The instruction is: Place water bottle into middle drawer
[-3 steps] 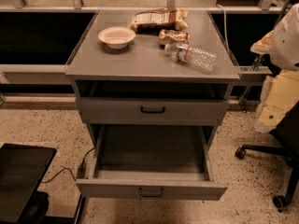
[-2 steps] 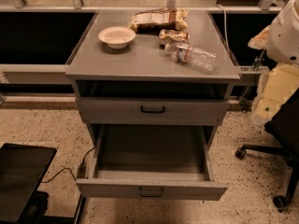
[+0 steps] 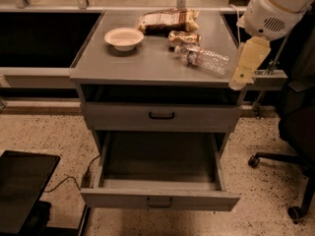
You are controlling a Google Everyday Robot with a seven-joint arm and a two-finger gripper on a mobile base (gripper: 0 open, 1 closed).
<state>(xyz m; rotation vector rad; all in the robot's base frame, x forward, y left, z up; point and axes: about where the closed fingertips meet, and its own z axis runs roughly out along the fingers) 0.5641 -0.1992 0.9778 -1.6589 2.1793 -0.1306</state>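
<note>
Water bottle (image 3: 204, 58) lies on cabinet top (image 3: 147, 67), label illegible; middle drawer (image 3: 160, 198) open, lower centre; gripper (image 3: 241, 75) right of bottle, open and empty.

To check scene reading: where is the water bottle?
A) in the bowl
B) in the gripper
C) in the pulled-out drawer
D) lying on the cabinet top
D: the water bottle lies sideways on the cabinet top; the gripper hangs apart by its right edge.
</note>
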